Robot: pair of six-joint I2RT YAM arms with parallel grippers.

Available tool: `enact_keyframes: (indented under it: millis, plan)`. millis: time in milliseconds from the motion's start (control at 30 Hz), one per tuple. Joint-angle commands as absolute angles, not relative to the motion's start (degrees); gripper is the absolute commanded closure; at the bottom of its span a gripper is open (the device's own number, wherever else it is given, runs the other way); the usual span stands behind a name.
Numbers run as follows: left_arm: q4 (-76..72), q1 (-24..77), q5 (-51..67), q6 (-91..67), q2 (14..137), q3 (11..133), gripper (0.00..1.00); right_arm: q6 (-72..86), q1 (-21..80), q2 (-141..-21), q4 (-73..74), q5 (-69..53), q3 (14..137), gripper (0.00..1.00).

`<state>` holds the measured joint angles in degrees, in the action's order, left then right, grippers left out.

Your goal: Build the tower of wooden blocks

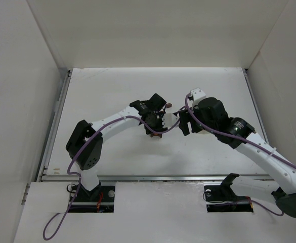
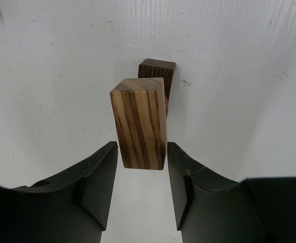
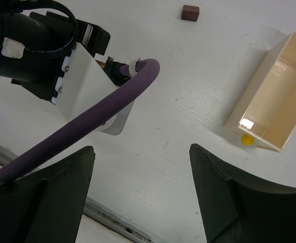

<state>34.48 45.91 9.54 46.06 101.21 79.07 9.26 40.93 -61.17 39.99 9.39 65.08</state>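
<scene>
While the left arm (image 1: 122,119) reaches in to the middle of the tabletop (image 1: 107,86), its jaws point down over the block tower (image 1: 155,134). The tower sits near the centre of the tabletop, just left of the right arm (image 1: 249,136) wrist.

Left wrist view:
- A striped tan block (image 2: 140,126) is well above the tabletop between the two fingers (image 2: 99,182).
- The fingers flank its lower part, very close on both sides. Cannot tell whether the pads press on it or stand just off, so gripping or let go is not settled.
- Just beyond it, slightly right, a dark brown block (image 2: 157,73) stands upright.
- A sliver of a reddish-orange block (image 2: 166,104) shows between the two. Contact between these pieces cannot be judged.

Right wrist view:
- The right jaws are spread wide with nothing between them, hanging over bare tabletop.
- The left arm's wrist and its purple cable (image 3: 87,134) fill one side of the view.
- On the other side lies a cream open-topped box (image 3: 254,88).
- A small yellow thing (image 3: 246,140) sits at the box's near corner. Inside or outside the box is unclear.
- One loose dark brown cube (image 3: 190,11) lies farther off, well apart from the box.
</scene>
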Motion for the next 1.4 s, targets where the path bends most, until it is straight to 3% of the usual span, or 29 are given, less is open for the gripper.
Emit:
enact_keyframes:
  millis: [0,933,1367]
  plan:
    - [34.5,48.5,11.9,49.8,100.7,78.4,0.59,10.6,40.7,-61.7,34.9,10.0,65.4,0.18]
    - [32.9,48.5,6.7,49.8,99.7,77.3,0.59,10.6,40.7,-61.7,34.9,9.5,64.9,0.18]
    - [34.5,48.5,9.6,49.8,98.0,76.2,0.55,10.6,40.7,-61.7,34.4,8.4,64.9,0.18]
